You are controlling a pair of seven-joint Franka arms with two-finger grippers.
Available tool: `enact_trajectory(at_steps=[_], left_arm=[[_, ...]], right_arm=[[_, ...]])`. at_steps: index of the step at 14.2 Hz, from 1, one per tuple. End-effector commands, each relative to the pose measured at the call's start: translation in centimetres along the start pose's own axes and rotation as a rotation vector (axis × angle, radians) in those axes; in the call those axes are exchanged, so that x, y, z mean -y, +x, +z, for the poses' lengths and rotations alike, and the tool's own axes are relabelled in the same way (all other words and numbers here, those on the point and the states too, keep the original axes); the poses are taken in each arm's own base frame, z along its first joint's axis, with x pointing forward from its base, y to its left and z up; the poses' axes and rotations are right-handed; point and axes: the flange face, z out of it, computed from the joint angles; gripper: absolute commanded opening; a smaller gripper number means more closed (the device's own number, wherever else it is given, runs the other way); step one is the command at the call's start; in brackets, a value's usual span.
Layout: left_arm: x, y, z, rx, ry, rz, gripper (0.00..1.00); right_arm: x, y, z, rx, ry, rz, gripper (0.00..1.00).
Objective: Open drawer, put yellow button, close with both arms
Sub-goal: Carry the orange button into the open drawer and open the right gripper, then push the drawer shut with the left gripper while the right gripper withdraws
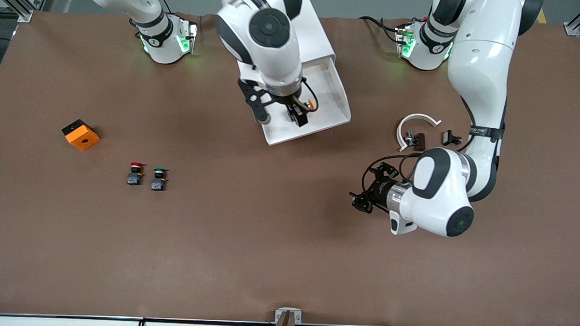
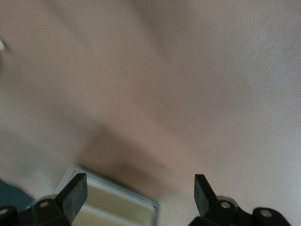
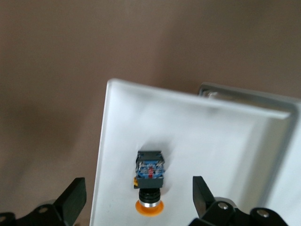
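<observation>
Much of the cabinet (image 1: 318,38) was hidden under the right arm, so only one drawer (image 1: 338,94), pulled out toward the front camera, could be made out. In the front view the yellow button (image 1: 311,104) showed only as an orange sliver beside the right gripper (image 1: 299,116); the right wrist view showed it whole (image 3: 149,181), lying on its side on the drawer's white floor (image 3: 225,141), its cap fully in view near the frame edge. The right gripper hung over the drawer, its jaws spread wide and holding nothing, the button lying free between them. The left gripper (image 1: 363,199) hovered over bare worktop (image 1: 267,254), toward the left arm's end from the drawer, jaws likewise wide apart and empty.

Two more buttons stood toward the right arm's end from the drawer: one red-capped (image 1: 135,173), one green-capped (image 1: 158,178). One orange block (image 1: 80,134) lay there too.
</observation>
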Motion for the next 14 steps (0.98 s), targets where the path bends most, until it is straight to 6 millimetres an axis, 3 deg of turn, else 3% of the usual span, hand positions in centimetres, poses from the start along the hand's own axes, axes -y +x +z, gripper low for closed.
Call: enact_trajectory(at_steps=[1, 3, 5, 6, 7, 8, 10, 12, 14], left_arm=[[-0.3, -4.5, -1.3, -0.117, 0.025, 0.136, 1.0], [-0.7, -6.8, -1.1, -0.13, 0.034, 0.179, 1.0], [-0.9, -10.2, -1.8, -0.2, 0.041, 0.234, 1.0], [-1.1, -12.7, -2.1, -0.244, 0.035, 0.275, 1.0], [-1.1, -14.3, -1.1, -0.258, 0.037, 0.298, 1.0], [-1.2, -15.3, -0.8, -0.267, 0.022, 0.312, 1.0], [-1.5, -17.3, 1.5, -0.278, 0.025, 0.345, 1.0], [-1.5, -19.0, 3.0, -0.292, 0.01, 0.371, 1.0], [-1.1, -21.2, 4.5, -0.301, 0.016, 0.404, 1.0]], right_arm=[[-2.7, 4.7, -6.2, 0.022, -0.067, -0.101, 1.0], [-5.4, 9.4, -9.8, 0.034, -0.104, -0.218, 1.0], [-8.1, 14.0, -12.1, 0.062, -0.134, -0.379, 1.0], [-10.2, 17.4, -13.4, 0.078, -0.112, -0.473, 1.0], [-12.2, 20.7, -14.2, 0.092, -0.092, -0.561, 1.0], [-14.3, 24.3, -14.6, 0.1, -0.071, -0.653, 1.0], [-17.2, 29.4, -14.2, 0.073, -0.043, -0.741, 1.0], [-18.8, 33.7, -13.6, 0.016, -0.039, -0.832, 1.0], [-20.5, 38.8, -14.3, -0.013, -0.003, -0.894, 1.0]])
